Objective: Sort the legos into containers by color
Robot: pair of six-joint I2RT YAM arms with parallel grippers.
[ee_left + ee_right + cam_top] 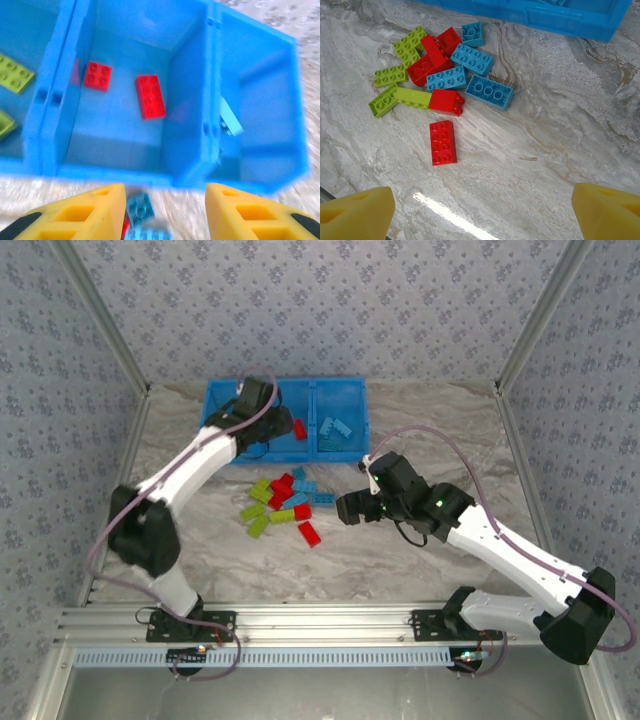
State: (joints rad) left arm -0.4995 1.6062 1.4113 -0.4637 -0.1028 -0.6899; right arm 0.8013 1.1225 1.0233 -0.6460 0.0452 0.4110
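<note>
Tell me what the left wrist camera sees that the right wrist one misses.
Left wrist: the inside of the blue bin, with two red bricks in the middle compartment, lime ones left of them and a light blue one on the right. Right wrist: the loose pile on the table. Both: the bin's outer wall and some table.

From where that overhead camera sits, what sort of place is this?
Likely a robot test booth, not a home: patterned screens enclose a marble-look table, left arm and right arm bolt onto an aluminium rail, and toy bricks lie near a blue bin.
</note>
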